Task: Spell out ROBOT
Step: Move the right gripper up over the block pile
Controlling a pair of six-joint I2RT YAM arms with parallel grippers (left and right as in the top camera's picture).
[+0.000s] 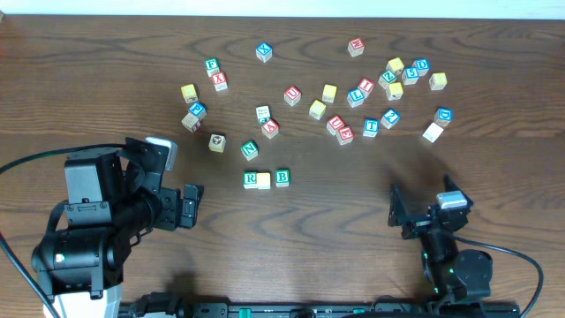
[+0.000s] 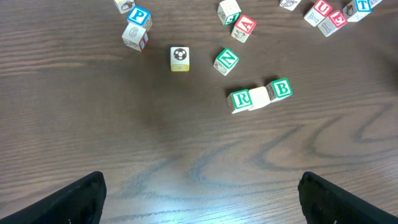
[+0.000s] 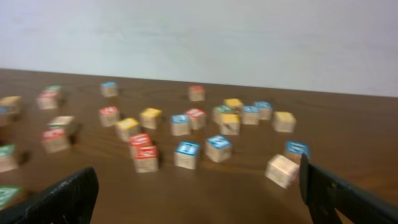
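Observation:
Three cubes stand in a short row on the table: the green R (image 1: 250,179) (image 2: 240,99), a pale cube with a blank top (image 1: 264,180) (image 2: 259,98), and the green B (image 1: 282,177) (image 2: 281,88). The blue T (image 1: 371,126) (image 2: 362,5) lies among the scattered cubes at the back right. Yellow-faced cubes (image 1: 329,92) lie loose in that scatter; I cannot read their letters. My left gripper (image 1: 194,206) (image 2: 202,199) hangs open left of the row, nothing between its fingers. My right gripper (image 1: 399,212) (image 3: 199,199) is open and empty, near the front right.
Loose letter cubes spread across the back half of the table, among them a green N (image 1: 250,150) (image 2: 226,60), a red A (image 1: 270,129) (image 2: 244,27), a blue P (image 1: 197,110) (image 2: 138,17) and a picture cube (image 1: 217,141) (image 2: 180,58). A pale cube (image 3: 281,170) lies near the right gripper's finger.

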